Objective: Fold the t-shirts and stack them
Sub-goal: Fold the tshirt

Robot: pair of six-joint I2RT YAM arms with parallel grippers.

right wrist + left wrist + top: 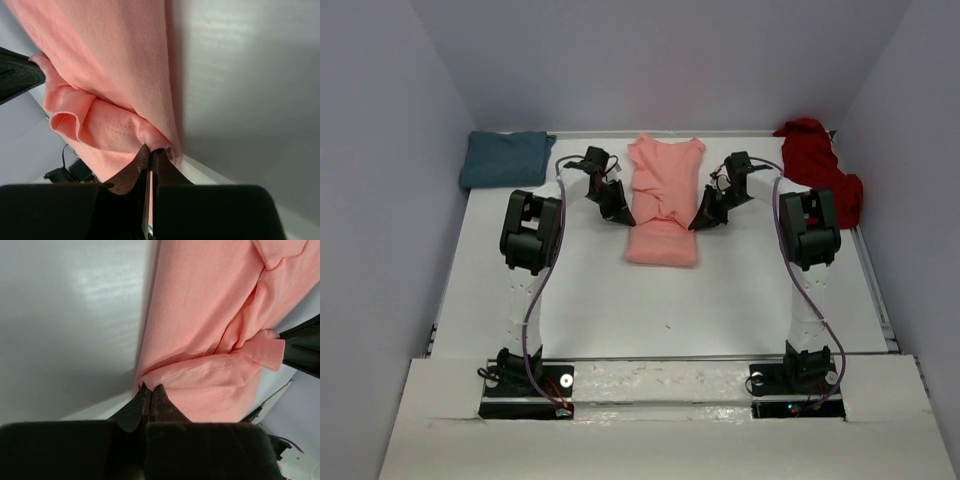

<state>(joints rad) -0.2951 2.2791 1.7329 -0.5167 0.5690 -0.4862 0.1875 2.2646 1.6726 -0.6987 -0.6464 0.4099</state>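
The salmon-pink t-shirt (663, 200) lies as a long narrow strip down the middle of the white table (620, 290), its lower part doubled over. My left gripper (620, 212) is shut on the strip's left edge (165, 375), where a hemmed fold bunches at the fingertips. My right gripper (701, 218) is shut on the right edge (125, 125), pinching a hemmed fold as well. A folded teal t-shirt (506, 157) rests at the far left corner. The dark red t-shirt (823, 170) lies crumpled at the far right.
Grey walls (380, 150) close in the table on three sides. In the left wrist view the right gripper's dark finger (305, 347) shows at the right edge. A raised white ledge (660, 400) carries both arm bases at the near edge.
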